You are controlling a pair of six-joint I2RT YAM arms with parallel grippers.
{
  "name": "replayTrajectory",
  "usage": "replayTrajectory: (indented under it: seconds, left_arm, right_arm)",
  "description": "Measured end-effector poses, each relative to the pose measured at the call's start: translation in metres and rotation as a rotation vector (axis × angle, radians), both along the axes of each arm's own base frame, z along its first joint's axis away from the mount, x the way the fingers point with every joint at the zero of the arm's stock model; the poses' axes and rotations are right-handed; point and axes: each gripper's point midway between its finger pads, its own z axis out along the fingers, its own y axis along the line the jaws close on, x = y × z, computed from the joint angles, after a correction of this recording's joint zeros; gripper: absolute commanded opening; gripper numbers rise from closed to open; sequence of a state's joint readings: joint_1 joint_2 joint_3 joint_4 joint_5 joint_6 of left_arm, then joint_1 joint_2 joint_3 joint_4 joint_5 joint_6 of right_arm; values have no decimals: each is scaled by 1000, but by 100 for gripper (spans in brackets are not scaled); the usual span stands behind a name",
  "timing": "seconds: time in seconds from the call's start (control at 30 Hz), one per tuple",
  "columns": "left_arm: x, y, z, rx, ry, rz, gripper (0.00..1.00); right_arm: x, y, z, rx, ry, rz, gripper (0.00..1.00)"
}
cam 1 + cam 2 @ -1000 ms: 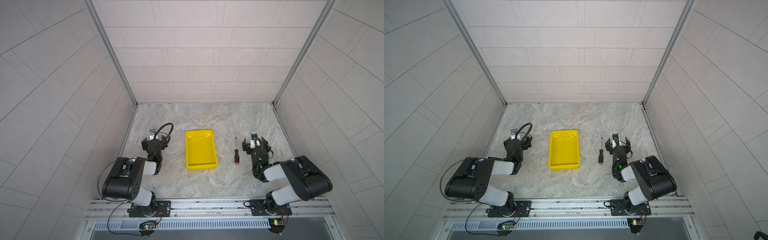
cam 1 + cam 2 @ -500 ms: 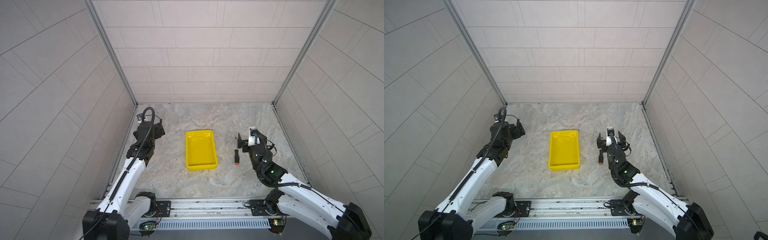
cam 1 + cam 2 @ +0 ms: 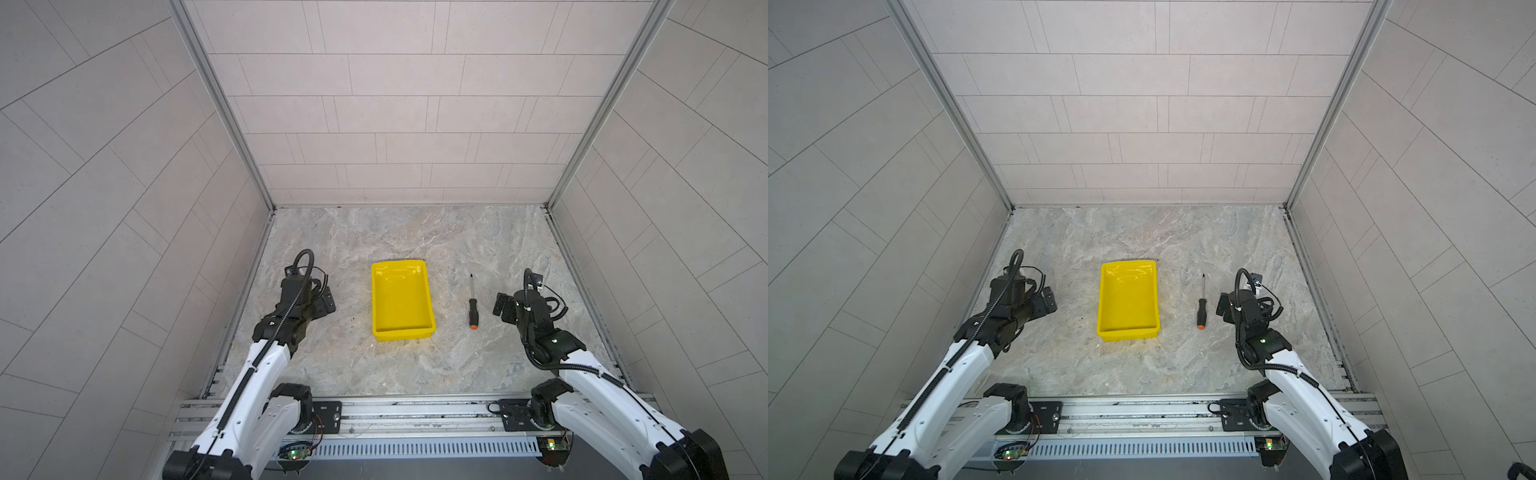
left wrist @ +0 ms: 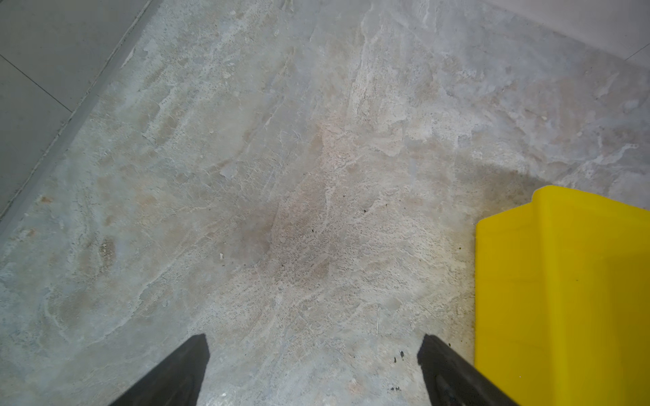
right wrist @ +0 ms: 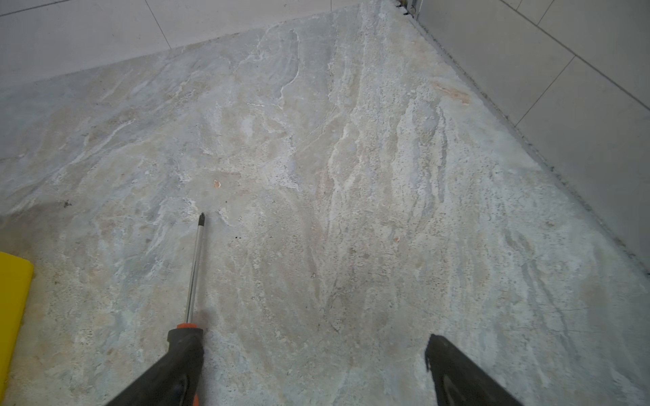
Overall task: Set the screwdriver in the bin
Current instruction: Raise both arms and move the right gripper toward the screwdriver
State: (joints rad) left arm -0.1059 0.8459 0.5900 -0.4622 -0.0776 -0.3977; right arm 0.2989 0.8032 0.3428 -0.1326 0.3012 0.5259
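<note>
The screwdriver (image 3: 473, 305) (image 3: 1201, 308) lies flat on the stone floor right of the bin, with its black handle and orange end toward the front rail. The yellow bin (image 3: 404, 333) (image 3: 1128, 333) is empty in the middle of the floor. My right gripper (image 3: 504, 308) (image 3: 1224, 306) hangs open just right of the handle. In the right wrist view one finger overlaps the handle, and the shaft (image 5: 195, 267) runs ahead outside the open gripper (image 5: 314, 337). My left gripper (image 3: 323, 302) (image 3: 1047, 300) (image 4: 313, 337) is open over bare floor left of the bin (image 4: 562, 298).
Tiled walls close in the floor on the left, the right and at the back. A metal rail (image 3: 415, 409) with both arm bases runs along the front. A corner of the bin (image 5: 12, 298) shows in the right wrist view.
Both arms have unfolded from their rest pose by the rail. Since half a second ago the right gripper has drawn back to the screwdriver's right, and the left gripper has come toward the front.
</note>
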Motion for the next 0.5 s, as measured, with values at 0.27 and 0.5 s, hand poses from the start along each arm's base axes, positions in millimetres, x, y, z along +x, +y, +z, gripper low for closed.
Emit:
replayTrajectory:
  seconds: [0.27,0.5]
  left_arm:
    - [-25,31,7,20,-76,210,100]
    - [-52,54,-3,35,-93,379,100]
  right_arm:
    - [4,33,-28,29,95,126,99]
    - [11,66,-30,47,127,253,99]
